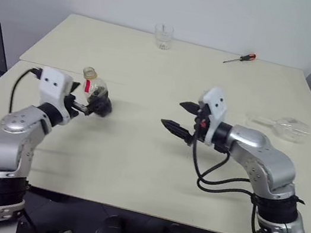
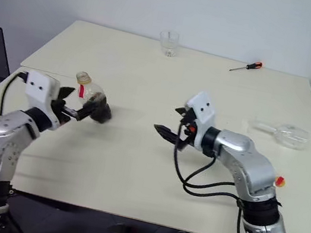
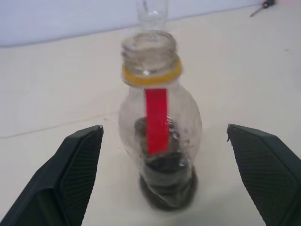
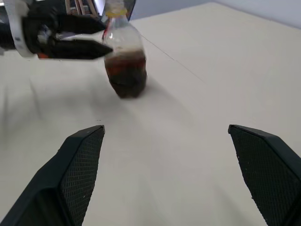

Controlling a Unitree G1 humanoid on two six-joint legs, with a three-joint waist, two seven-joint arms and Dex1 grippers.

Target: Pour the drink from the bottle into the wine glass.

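From the head views, the small squat clear plastic bottle (image 1: 94, 95) with dark brown drink (image 1: 100, 106) stands upright on the pale surface (image 1: 135, 161), just beyond the left gripper (image 1: 80, 105), jaws apart. The clear wine glass (image 1: 283, 127) lies toppled right. In the right wrist view, the right gripper (image 4: 167, 176) gapes wide, empty.
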